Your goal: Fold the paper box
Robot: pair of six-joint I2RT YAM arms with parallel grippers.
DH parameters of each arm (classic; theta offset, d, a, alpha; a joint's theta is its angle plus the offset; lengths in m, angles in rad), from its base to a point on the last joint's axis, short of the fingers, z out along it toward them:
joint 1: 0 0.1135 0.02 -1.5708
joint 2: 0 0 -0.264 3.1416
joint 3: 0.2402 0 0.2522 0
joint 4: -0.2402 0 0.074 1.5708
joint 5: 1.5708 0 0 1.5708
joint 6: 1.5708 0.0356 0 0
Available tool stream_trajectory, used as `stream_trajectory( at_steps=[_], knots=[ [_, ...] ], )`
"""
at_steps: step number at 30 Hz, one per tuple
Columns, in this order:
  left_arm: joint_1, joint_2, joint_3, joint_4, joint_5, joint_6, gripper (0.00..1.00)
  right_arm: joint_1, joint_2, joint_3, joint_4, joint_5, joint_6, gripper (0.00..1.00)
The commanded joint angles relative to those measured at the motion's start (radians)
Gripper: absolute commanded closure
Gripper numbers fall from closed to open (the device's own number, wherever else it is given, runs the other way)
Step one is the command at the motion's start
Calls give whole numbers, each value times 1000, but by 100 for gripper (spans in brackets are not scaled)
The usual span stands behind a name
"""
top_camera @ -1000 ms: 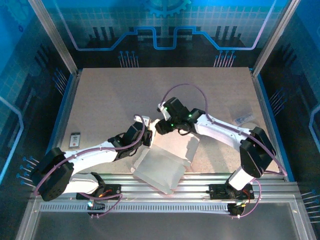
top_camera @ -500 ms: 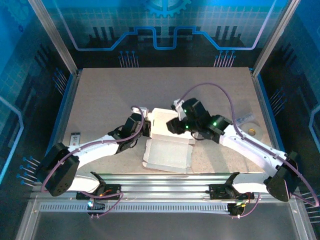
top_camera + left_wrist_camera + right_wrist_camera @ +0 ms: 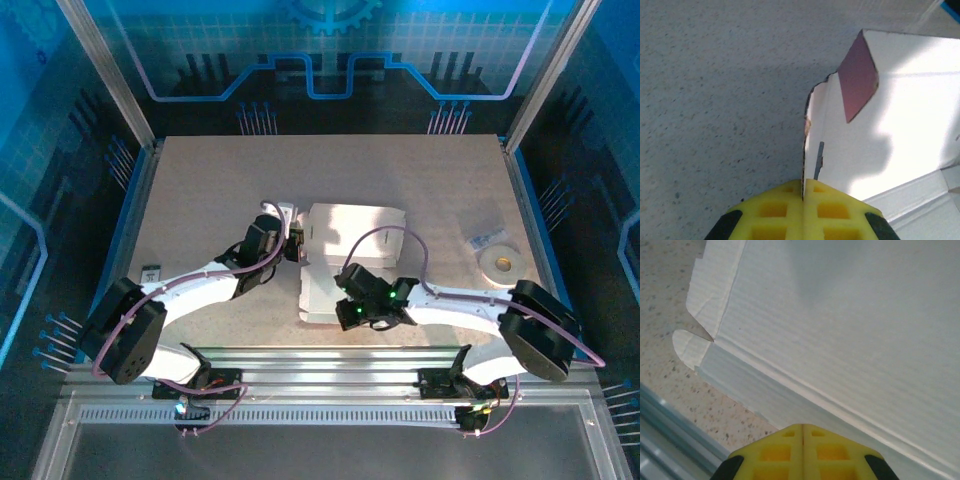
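Pink-backed cardboard, one paper box (image 3: 345, 235), lay opened pale face up on the tabletop (image 3: 220, 180), midway between its left and right edges and reaching toward the near edge. Two arms met it. The left end effector (image 3: 803, 192) was clamped on the sheet's upturned left edge. The right end effector (image 3: 802, 432) had its pads pressed together on the sheet's near edge. One white tape roll (image 3: 499, 262) sat near the right edge, well apart. The far half lay open.

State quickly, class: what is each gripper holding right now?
Left gripper: closed on the paper box edge.
Right gripper: closed on the paper box's near edge.
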Motion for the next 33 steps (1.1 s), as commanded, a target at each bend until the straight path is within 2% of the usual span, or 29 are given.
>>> stream_trajectory(
  at_steps=[1, 8, 18, 26, 33],
  knots=[
    [8, 6, -25, 86, 69, 35, 94, 18, 43, -2, 83, 48, 96, 100],
    [9, 19, -42, 88, 80, 58, 93, 21, 113, 6, 105, 66, 116, 100],
    [55, 27, 77, -117, 193, 154, 85, 44, 184, -2, 107, 78, 121, 100],
    [140, 81, 193, -274, 330, 171, 84, 62, 207, 3, 103, 102, 119, 100],
    [166, 179, 317, -428, 349, 183, 81, 67, 215, 1, 89, 119, 117, 100]
  ],
)
